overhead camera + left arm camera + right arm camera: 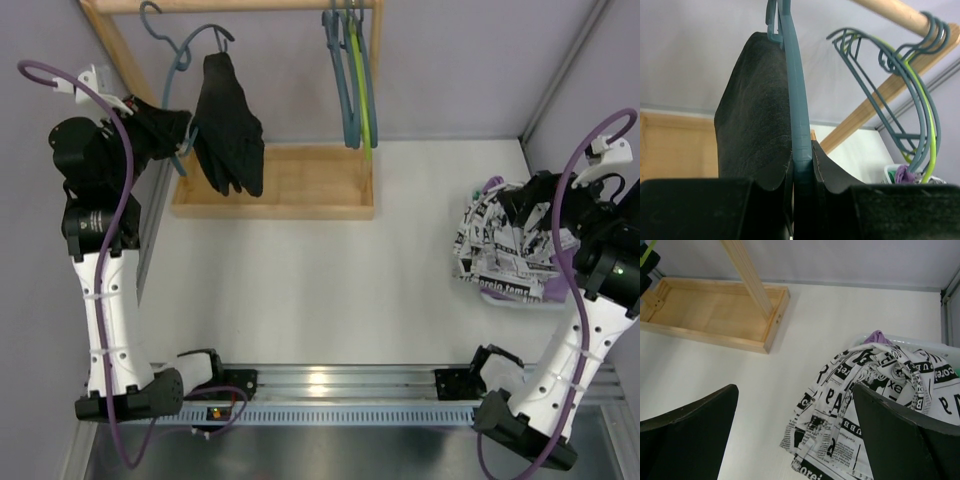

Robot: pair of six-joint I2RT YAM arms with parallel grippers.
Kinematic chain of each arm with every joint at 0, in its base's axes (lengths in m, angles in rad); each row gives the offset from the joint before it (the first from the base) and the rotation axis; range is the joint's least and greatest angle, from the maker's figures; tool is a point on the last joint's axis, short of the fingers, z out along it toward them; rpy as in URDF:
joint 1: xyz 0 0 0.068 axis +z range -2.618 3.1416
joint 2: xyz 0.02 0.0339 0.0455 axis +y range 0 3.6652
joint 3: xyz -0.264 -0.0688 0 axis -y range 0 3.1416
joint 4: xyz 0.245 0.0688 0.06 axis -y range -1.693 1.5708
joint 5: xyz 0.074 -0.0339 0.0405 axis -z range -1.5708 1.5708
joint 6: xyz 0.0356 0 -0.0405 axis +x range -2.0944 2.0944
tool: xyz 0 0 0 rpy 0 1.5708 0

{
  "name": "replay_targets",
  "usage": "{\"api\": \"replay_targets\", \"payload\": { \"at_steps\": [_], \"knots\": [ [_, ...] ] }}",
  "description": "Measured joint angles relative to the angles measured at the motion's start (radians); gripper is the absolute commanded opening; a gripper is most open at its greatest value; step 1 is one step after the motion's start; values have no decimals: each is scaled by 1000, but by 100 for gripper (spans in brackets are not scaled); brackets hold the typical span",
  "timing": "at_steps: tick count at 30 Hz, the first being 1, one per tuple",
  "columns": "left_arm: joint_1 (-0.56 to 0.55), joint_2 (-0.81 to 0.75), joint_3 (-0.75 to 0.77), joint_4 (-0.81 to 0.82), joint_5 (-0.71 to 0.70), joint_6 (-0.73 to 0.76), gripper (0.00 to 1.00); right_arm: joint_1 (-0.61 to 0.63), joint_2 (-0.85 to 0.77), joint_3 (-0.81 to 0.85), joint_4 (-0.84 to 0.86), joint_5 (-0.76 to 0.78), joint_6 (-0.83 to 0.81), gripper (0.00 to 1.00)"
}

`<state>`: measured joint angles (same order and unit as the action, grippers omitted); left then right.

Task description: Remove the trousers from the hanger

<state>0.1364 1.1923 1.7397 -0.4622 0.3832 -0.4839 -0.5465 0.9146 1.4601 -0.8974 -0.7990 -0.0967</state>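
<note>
Black trousers (228, 125) hang limp from a blue hanger (180, 58) held off the wooden rail at the back left. My left gripper (176, 135) is shut on that hanger's lower arm, just left of the cloth. In the left wrist view the blue hanger (799, 125) runs up from between the closed jaws (803, 172), with the black trousers (754, 115) draped on its left. At the right, white black-printed trousers (500, 250) lie heaped over a purple pair (877, 336). My right gripper (522, 212) stands open above the printed trousers (875, 405), holding nothing.
Several empty blue and green hangers (352, 80) hang on the rail's right half (900, 75). The rack's wooden base tray (300, 182) sits below them. A white bin rim (905, 340) shows behind the heap. The walls stand close on both sides.
</note>
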Motion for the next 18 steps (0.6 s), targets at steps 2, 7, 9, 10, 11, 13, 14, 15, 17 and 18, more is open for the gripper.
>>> {"api": "replay_targets", "payload": {
  "at_steps": [2, 7, 9, 10, 11, 13, 14, 15, 17, 18],
  "knots": [
    [0, -33, -62, 12, 15, -13, 0, 0, 7, 0, 12, -18, 11, 100],
    [0, -104, -170, -5, 32, -24, 0, 10, 26, 0, 84, -53, 88, 99],
    [0, -138, -203, -17, 35, -27, 0, 46, 28, 0, 124, -43, 122, 99],
    [0, -155, -215, -22, 37, -32, 0, 79, 30, 1, 145, -26, 135, 99],
    [0, -171, -222, -29, 40, -39, 0, 132, 34, 3, 163, 2, 145, 99],
    [0, -203, -230, -30, 45, -51, 0, 277, 54, 18, 188, 75, 154, 99],
    [0, -218, -233, -29, 47, -61, 0, 365, 67, 29, 204, 114, 155, 99],
    [0, -235, -238, -28, 48, -69, 0, 462, 87, 40, 226, 156, 158, 99],
    [0, -267, -252, -26, 48, -88, 0, 623, 124, 48, 278, 245, 160, 99],
    [0, -279, -258, -23, 48, -96, 0, 700, 142, 48, 304, 288, 161, 99]
  ]
}}
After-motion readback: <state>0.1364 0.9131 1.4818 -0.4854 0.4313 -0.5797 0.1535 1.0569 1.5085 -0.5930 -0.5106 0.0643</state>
